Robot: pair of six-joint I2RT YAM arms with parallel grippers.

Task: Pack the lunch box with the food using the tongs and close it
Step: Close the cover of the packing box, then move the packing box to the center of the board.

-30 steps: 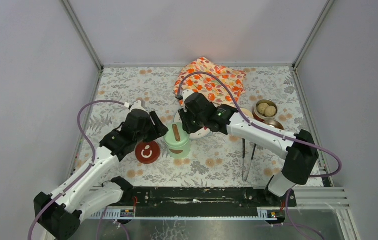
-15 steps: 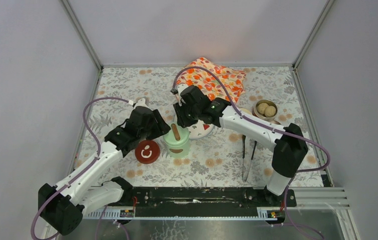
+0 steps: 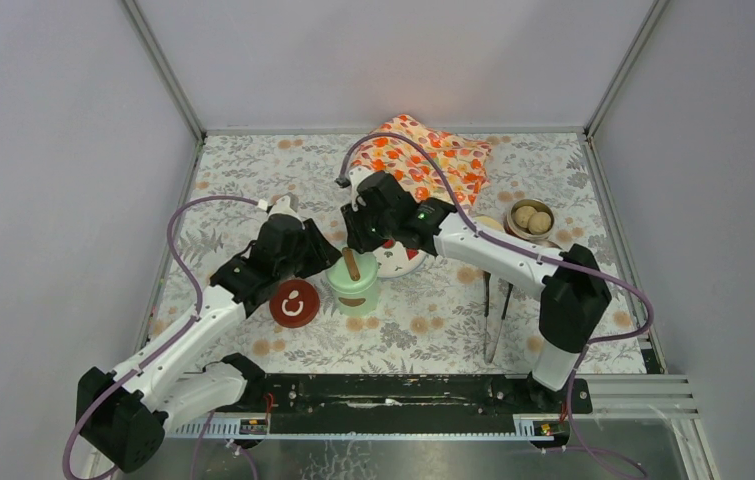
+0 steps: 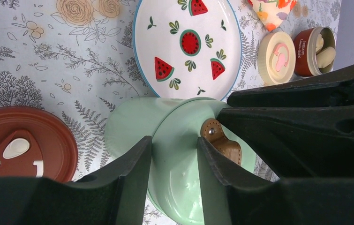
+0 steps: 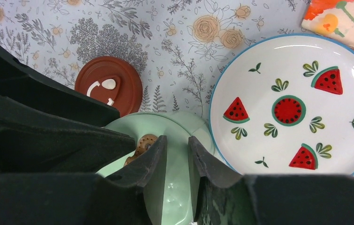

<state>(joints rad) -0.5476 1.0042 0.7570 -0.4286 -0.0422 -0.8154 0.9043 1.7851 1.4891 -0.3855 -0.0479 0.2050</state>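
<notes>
Floral table [image 3: 253, 170] bears plate [image 5: 287, 110], cloth [image 3: 423, 150], tongs [image 3: 500, 325]

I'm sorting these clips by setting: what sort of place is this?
Likely a robotics lab cell: plain grey walls enclose a floral-covered table, with a black mounting rail at its near edge.

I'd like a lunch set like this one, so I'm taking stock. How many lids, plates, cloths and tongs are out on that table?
lids: 3 (green lid sitting on the tall pot, cream lid, dark red lid)
plate: 1
cloth: 1
tongs: 1
total: 6
</notes>
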